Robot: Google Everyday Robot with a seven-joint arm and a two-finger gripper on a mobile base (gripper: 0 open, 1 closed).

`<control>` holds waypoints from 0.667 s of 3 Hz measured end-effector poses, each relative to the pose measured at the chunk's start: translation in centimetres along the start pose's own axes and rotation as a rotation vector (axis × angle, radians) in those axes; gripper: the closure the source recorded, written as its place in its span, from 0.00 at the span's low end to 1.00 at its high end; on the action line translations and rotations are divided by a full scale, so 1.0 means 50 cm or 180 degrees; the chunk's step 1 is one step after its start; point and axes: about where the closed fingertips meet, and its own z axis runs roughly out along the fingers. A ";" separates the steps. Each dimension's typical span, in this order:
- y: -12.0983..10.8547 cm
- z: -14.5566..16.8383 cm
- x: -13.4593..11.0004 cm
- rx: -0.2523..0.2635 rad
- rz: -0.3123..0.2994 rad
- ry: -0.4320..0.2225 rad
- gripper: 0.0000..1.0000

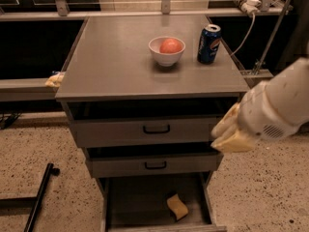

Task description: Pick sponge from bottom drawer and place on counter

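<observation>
The yellow sponge (177,206) lies on the floor of the open bottom drawer (137,207), right of its middle and near the front. The counter (120,62) is the flat grey cabinet top above. My gripper (229,132) hangs at the end of the white arm at the right, level with the upper drawer front, well above and to the right of the sponge. It holds nothing that I can see.
A white bowl (166,51) with an orange-red fruit and a blue soda can (209,43) stand on the counter's far right part. Two grey drawer fronts (145,129) with black handles sit above the open drawer. A small yellowish wad (55,79) lies on the left rail. A black bar (41,195) lies on the floor at left.
</observation>
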 end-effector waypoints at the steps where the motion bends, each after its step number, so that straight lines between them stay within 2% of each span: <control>1: 0.064 0.200 0.023 -0.0359 0.0131 -0.0301 0.89; 2: 0.090 0.270 0.049 -0.0416 0.0208 -0.0298 1.00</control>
